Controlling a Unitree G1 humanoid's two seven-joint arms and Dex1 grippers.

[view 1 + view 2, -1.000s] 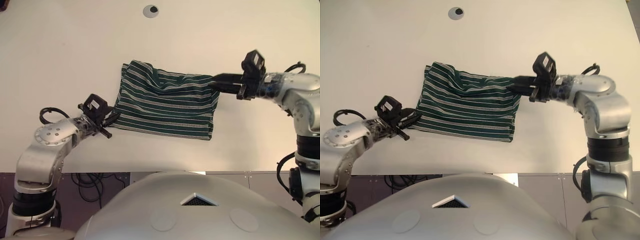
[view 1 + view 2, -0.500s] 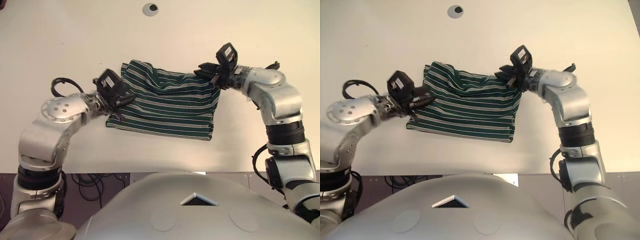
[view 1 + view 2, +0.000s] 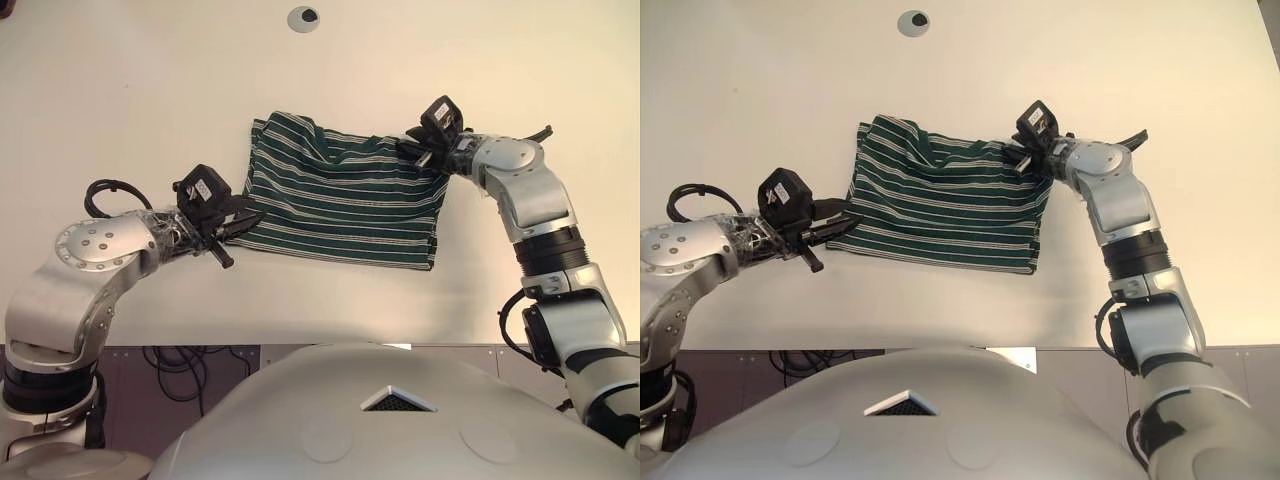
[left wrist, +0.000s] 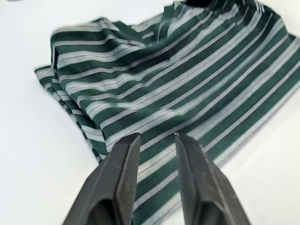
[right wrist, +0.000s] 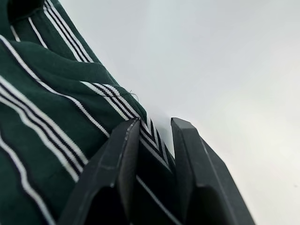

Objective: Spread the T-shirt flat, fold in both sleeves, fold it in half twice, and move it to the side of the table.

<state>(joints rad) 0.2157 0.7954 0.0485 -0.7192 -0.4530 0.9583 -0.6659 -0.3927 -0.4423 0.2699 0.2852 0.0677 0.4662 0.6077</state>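
The green striped T-shirt point(image 3: 345, 195) lies folded into a rough rectangle in the middle of the white table point(image 3: 120, 100). My right gripper point(image 3: 415, 150) is at its far right corner, shut on a bunched bit of cloth; in the right wrist view the striped fabric point(image 5: 70, 112) runs between the fingers point(image 5: 187, 154). My left gripper point(image 3: 248, 218) rests over the shirt's near left edge, just above the corner. Its fingers point(image 4: 122, 164) stand close together, and the stripes point(image 4: 178, 89) run flat and unbroken beneath them, so nothing looks pinched.
A round cable hole point(image 3: 302, 18) sits at the far edge of the table. Bare tabletop surrounds the shirt on all sides. The near table edge point(image 3: 300, 342) runs just in front of me.
The left gripper rose and moved right and away, from the shirt's near left corner to a little further over the cloth. The shirt slid slightly right and away, and its left edge now lies straighter.
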